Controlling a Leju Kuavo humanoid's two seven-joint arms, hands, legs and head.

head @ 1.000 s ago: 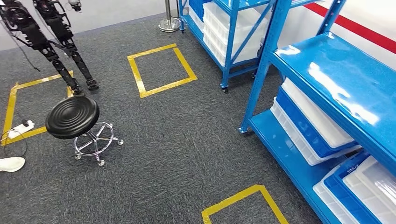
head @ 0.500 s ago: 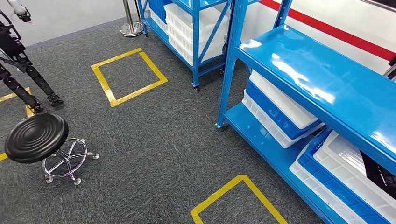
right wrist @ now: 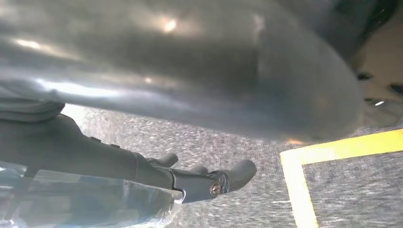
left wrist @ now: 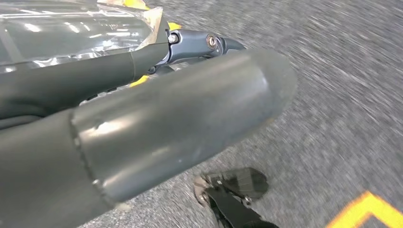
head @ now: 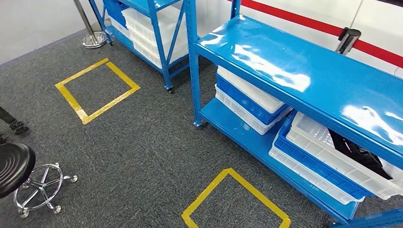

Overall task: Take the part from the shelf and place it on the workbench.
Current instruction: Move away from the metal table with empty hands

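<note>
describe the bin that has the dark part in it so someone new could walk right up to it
Start at the long blue shelf on the right. On its lower level sit two stacks of white and blue bins. Take the nearer stack: its top white bin is the one holding a black part; the other stack shows nothing dark.

Pretty bright and even in here, with white glare off the glossy blue shelf top (head: 304, 80). Both wrist shots are soft, and the carpet (left wrist: 342, 95) is smeared with motion blur.
</note>
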